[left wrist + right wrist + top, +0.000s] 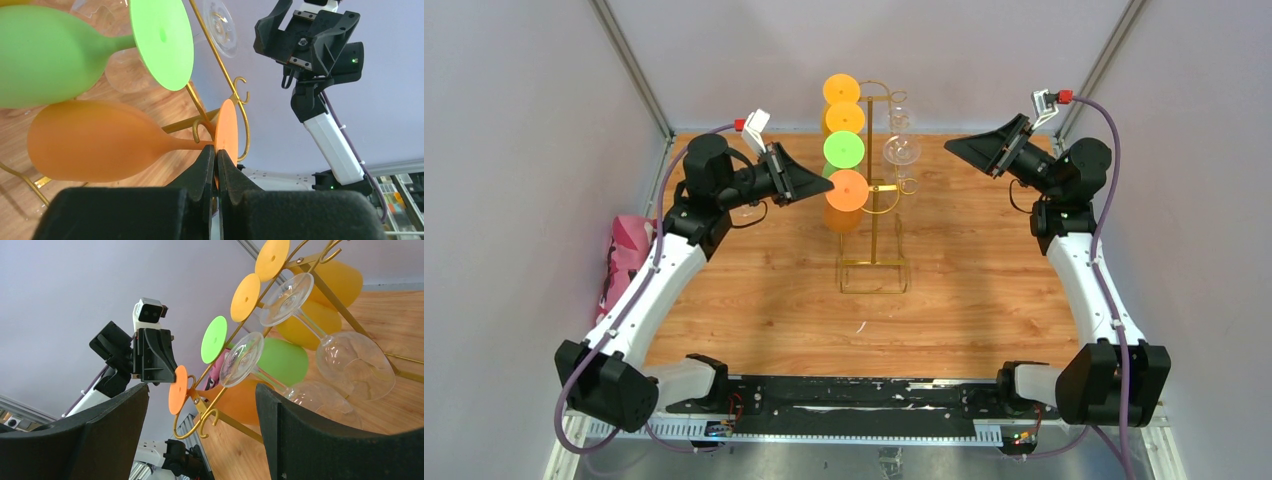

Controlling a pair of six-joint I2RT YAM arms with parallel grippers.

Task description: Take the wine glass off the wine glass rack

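The gold wine glass rack (874, 235) stands mid-table with coloured and clear glasses hanging upside down from its hooks. The lowest on its left side is an orange wine glass (95, 142), its stem resting in a curled hook. My left gripper (216, 155) is shut on the rim of this glass's round foot (227, 127); in the top view that gripper (824, 183) sits right against the orange foot (847, 190). My right gripper (952, 146) hovers to the right of the rack, open and apart from it, with nothing held between its fingers (120, 430).
A green glass (50, 50) hangs just above the orange one, with yellow ones (844, 118) higher up. Two clear glasses (350, 360) hang on the rack's right side. An empty hook (200, 425) curls below them. A pink object (629, 245) lies at the table's left edge.
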